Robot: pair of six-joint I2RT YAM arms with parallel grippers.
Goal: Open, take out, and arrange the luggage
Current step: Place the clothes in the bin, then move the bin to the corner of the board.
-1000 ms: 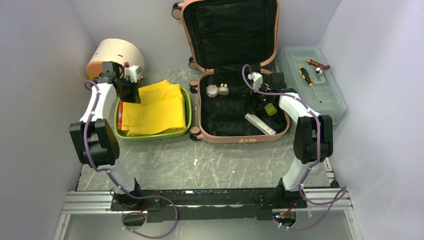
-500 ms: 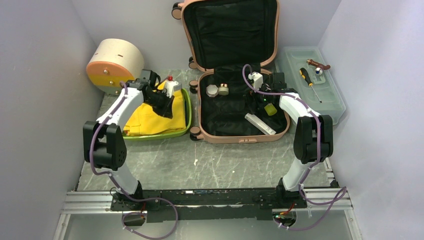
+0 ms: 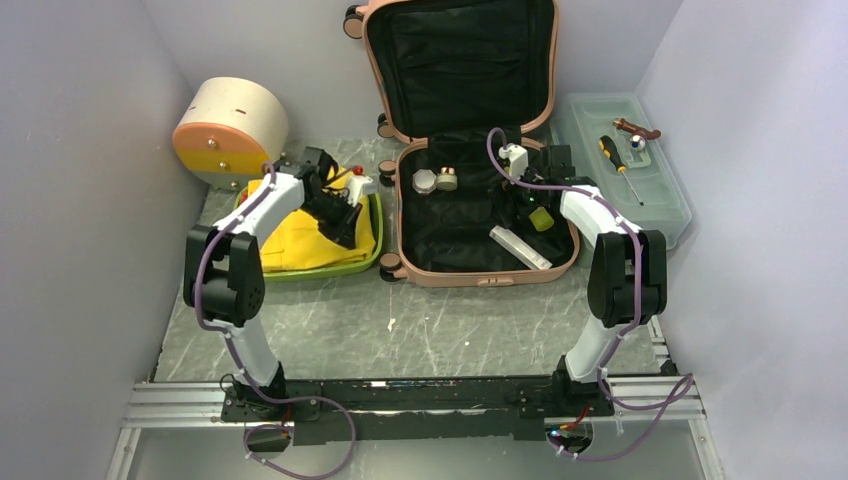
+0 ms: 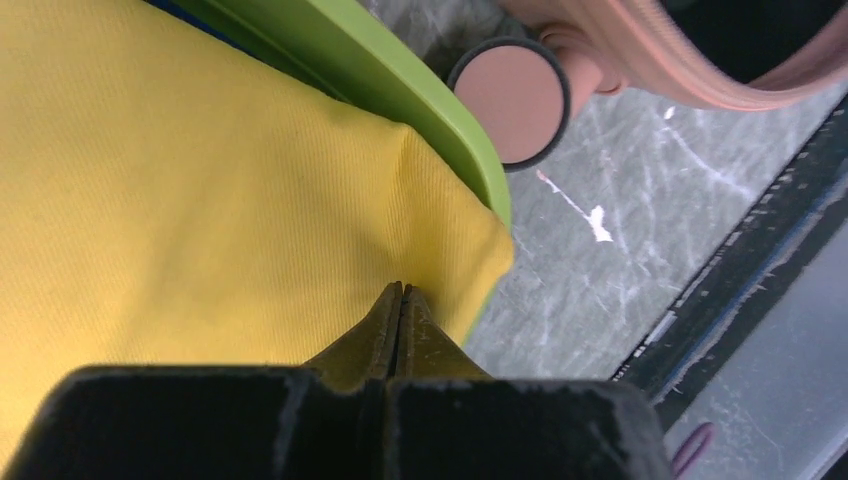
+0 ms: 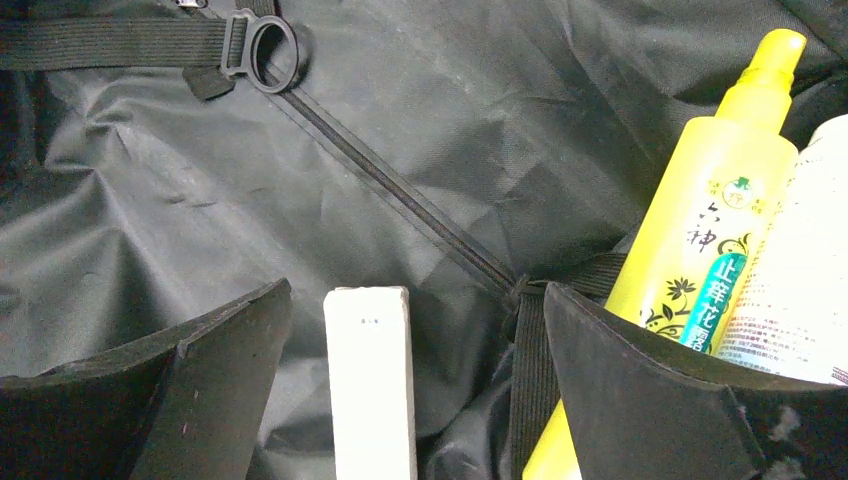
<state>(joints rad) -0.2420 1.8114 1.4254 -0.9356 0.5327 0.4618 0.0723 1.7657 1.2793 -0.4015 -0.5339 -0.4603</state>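
Observation:
The salmon-pink luggage (image 3: 480,277) lies open at the back centre, its lid propped upright against the wall. On its black lining (image 5: 300,200) lie two small jars (image 3: 433,180), a long white box (image 3: 520,247) and a yellow spray bottle (image 3: 541,219). My right gripper (image 3: 520,205) is open inside the luggage. In the right wrist view (image 5: 415,330) the white box (image 5: 370,390) lies between its fingers and the spray bottle (image 5: 720,200) is just to the right. My left gripper (image 3: 350,225) is shut and empty over the yellow cloth (image 4: 180,200), near a luggage wheel (image 4: 508,102).
The yellow cloth (image 3: 290,240) fills a green tray (image 3: 300,270) left of the luggage. A cream half-round box with orange drawers (image 3: 225,125) stands at the back left. A translucent toolbox (image 3: 625,190) with a screwdriver (image 3: 618,165) on it sits at the right.
My left arm has swung from the tray's back-left corner rightward across the yellow cloth to the tray's right side by the luggage. The right arm has not moved.

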